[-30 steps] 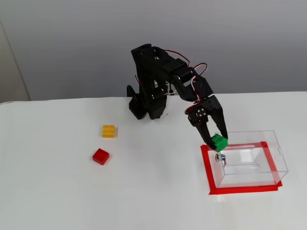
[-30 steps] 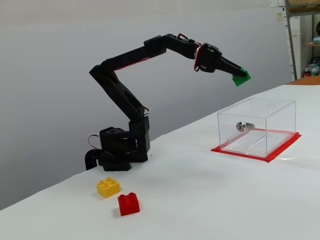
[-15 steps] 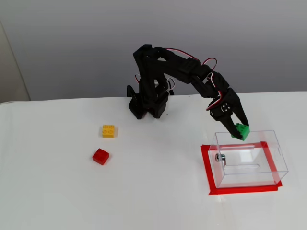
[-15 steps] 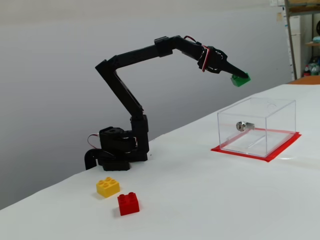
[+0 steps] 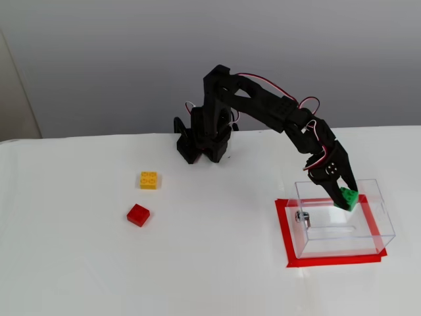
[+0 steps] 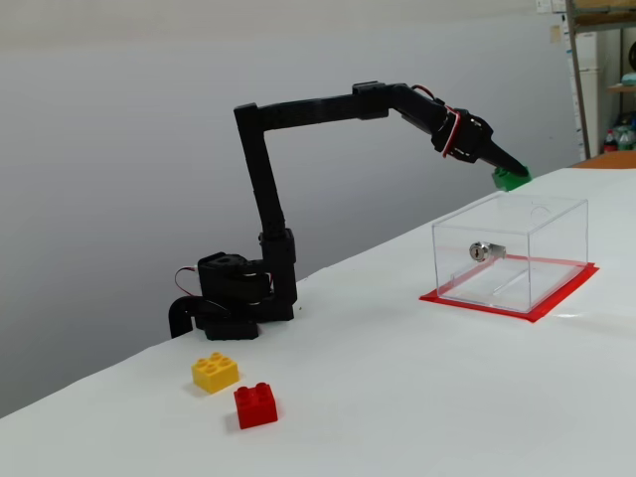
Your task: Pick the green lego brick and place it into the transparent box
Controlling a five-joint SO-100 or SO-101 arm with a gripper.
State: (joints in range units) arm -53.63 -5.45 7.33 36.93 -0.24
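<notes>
A: A fixed view from above has the black arm stretched out toward four o'clock from its base, with the gripper (image 5: 345, 199) over the open top of the clear plastic rectangular box (image 5: 376, 209).

B: What is the claw doing?

A: Its fingers are closed narrowly on the small bright green square plastic brick (image 5: 348, 198), which is gripped between the tips and tilted. In a fixed view from the side, the same brick (image 6: 512, 178) hangs above the box's (image 6: 537, 260) upper rim, not touching it, at about twelve o'clock from the metal fitting (image 6: 480, 251) on the near wall.

B: And the box itself?

A: It stands on a rectangle of red tape (image 5: 283, 234) on the white table (image 5: 197, 263).

B: Anything else on the table?

A: A yellow four-stud brick (image 5: 149, 180) and a red brick (image 5: 138, 214) lie well apart from the box, at about nine o'clock from it in the view from above, the red one just below the yellow.
</notes>
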